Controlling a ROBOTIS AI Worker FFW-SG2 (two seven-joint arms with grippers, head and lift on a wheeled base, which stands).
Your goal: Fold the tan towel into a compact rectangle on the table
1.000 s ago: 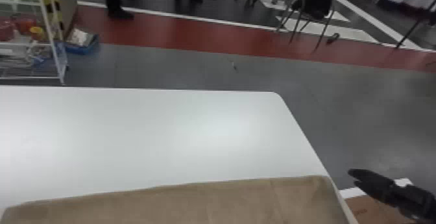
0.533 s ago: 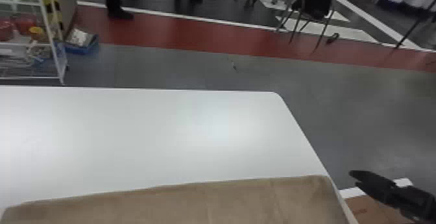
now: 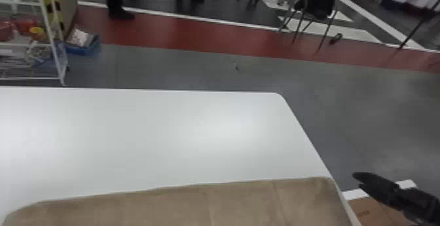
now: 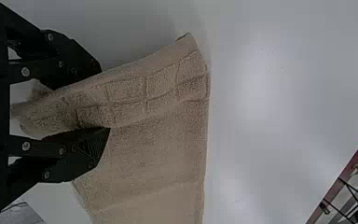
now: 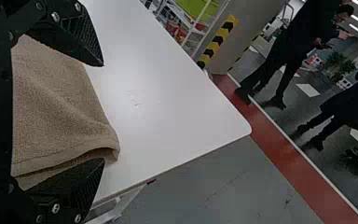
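Between the two fingers of the left gripper (image 4: 103, 100), which are closing, a turned-over part of the tan towel (image 4: 144, 93) is seen. This part is marked with a pattern of squares, and it is extended past the fingertips; whether it is pinched cannot be told. Beside it, a smoother part of the towel is spread out, also past the fingertips.

The right gripper (image 3: 376, 187) is seen in the head view just beside the towel's side, past the table's edge. In its own wrist view, the fingers of the right gripper (image 5: 103, 113) are held wide apart. A corner of the towel, with more than one layer at its border, is shown between them and a little past the tips; whether it is touched by them cannot be told.

Under the towel and farther from the fingers, the white table (image 3: 163, 127) is placed. In the head view, a brown box (image 3: 376, 210) is seen behind the right gripper, lower than the table. Past the table's far edge, the grey floor (image 3: 196, 71) is followed by a red strip (image 3: 196, 38). On the robot's left, a white rack (image 3: 60, 61) is stood, with a blue tray (image 3: 86, 47) near it. Farther away, a chair (image 3: 316, 2) is seen.
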